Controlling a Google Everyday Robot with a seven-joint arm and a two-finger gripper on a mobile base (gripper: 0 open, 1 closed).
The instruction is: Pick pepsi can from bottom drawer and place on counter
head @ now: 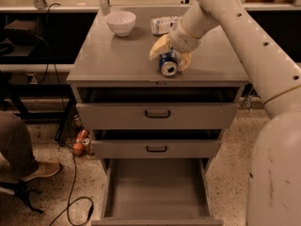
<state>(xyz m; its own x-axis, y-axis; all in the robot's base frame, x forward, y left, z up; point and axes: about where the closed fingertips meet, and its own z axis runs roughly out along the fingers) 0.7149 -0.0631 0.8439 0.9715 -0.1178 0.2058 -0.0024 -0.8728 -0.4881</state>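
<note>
The pepsi can lies on its side on the counter, near the front edge right of centre, with its silver end facing the camera. My gripper reaches down from the upper right. Its pale yellow fingers sit on both sides of the can, wide open. The bottom drawer is pulled fully open below, and its grey floor is bare.
A white bowl and a clear plastic bottle sit at the back of the counter. The two upper drawers stand slightly open. Orange cans and a cable are on the floor at left, beside a person's leg and shoe.
</note>
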